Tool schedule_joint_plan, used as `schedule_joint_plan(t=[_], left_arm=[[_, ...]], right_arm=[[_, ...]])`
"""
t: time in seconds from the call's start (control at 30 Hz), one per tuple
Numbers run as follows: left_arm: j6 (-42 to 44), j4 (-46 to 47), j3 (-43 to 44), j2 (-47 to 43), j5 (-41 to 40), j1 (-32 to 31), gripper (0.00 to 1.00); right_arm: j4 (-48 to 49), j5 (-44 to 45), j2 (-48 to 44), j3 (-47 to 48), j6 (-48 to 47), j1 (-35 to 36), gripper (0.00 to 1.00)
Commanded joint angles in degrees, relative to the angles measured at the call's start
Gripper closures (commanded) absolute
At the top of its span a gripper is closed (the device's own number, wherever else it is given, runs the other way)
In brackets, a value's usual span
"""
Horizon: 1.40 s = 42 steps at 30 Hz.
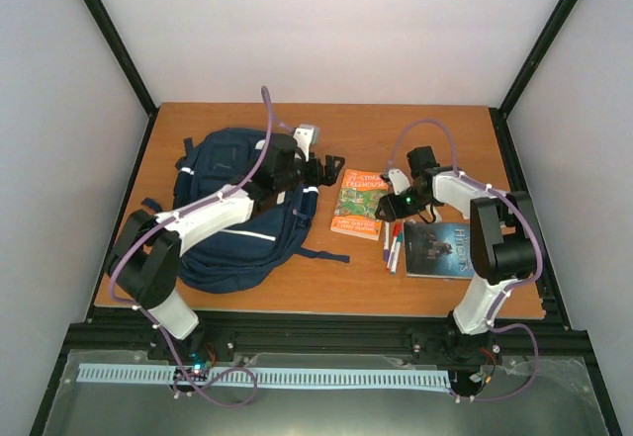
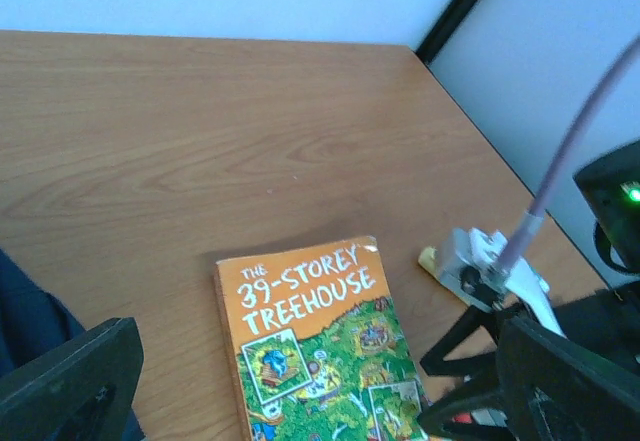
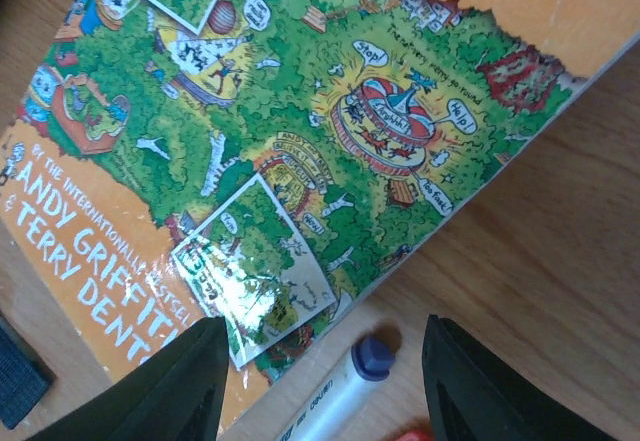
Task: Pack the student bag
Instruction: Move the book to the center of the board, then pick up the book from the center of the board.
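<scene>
The orange book lies flat on the brown tabletop, and its cover says "The 39-Storey Treehouse". The student bag lies just to the left of the orange book in the top view. It is big and dark blue, with thin white stripes, and it rests on its side on the tabletop. The left arm reaches across the bag toward the book. The left tool hangs above the far end of the orange book. Its two fingers are spread far apart and there is nothing between them. The right tool is low over the other side of the orange book, right at the book's edge. Its fingers are apart too, and they hold nothing. A white marker with a blue cap lies on the tabletop just beside the book's edge, under the gap between those fingers. In the top view a dark book lies flat to the right of the orange book, with the markers between the two books.
</scene>
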Motion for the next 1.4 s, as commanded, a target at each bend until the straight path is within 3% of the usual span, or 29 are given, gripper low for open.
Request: schedule_joint_plan(t=[0.0, 0.13, 0.37, 0.43, 0.5, 0.6, 0.67, 0.73, 0.87, 0.97, 1.07, 1.1, 1.17, 1.37], left_arm=[[5.1, -5.2, 6.4, 0.7, 8.5, -1.1, 0.00], [10.6, -15.1, 11.6, -0.5, 0.0, -6.5, 0.00], [10.6, -6.8, 1.6, -7.6, 0.3, -8.9, 0.00], [6.7, -7.4, 0.6, -9.6, -4.5, -9.4, 0.00], [2.3, -14.3, 3.8, -9.1, -9.3, -9.4, 0.00], [5.2, -23.9, 10.0, -5.4, -13.2, -9.5, 0.00], [3.0, -23.2, 9.1, -5.0, -21.2, -9.5, 0.00], [-5.9, -20.8, 5.6, -6.1, -32.0, -8.6, 0.00], [-8.3, -15.3, 2.7, -7.1, -20.1, -3.5, 0.01], [-6.5, -15.4, 4.8, -4.5, -11.2, -3.5, 0.13], [-10.1, -14.8, 5.0, -1.2, -8.0, -3.3, 0.18], [-12.0, -13.8, 4.6, 0.2, -4.8, -2.7, 0.19], [-15.9, -9.7, 3.0, 3.2, 3.2, -1.3, 0.29], [-22.7, -3.2, 0.2, 10.3, 9.2, -1.3, 0.36]], right_arm=[[0.0, -0.1, 1.5, 2.3, 0.6, -0.3, 0.46], [-1.9, -1.1, 4.8, 5.2, 0.6, -0.2, 0.46], [-2.9, -2.9, 10.4, 11.5, -0.2, -0.1, 0.50], [-2.9, -3.9, 11.2, 12.9, -0.5, -0.1, 0.51], [-2.7, -5.4, 11.1, 14.1, -1.5, -0.1, 0.51], [-1.8, -4.7, 9.3, 14.6, -2.0, -0.1, 0.51], [-3.3, -3.5, 8.1, 15.4, -0.9, -0.4, 0.51], [-4.0, -3.4, 6.5, 15.2, 0.4, -1.0, 0.50], [-4.0, -3.2, 4.2, 14.1, 1.2, -1.2, 0.49], [-4.2, -3.4, 5.1, 14.0, 2.0, -1.2, 0.49], [-3.5, -3.9, 7.0, 13.9, 2.5, -1.2, 0.51], [-3.1, -4.2, 7.6, 13.7, 2.9, -1.2, 0.53], [-2.1, -4.7, 8.2, 13.2, 3.5, -1.2, 0.55], [-1.1, -2.8, 9.3, 12.7, 4.2, -1.2, 0.57]])
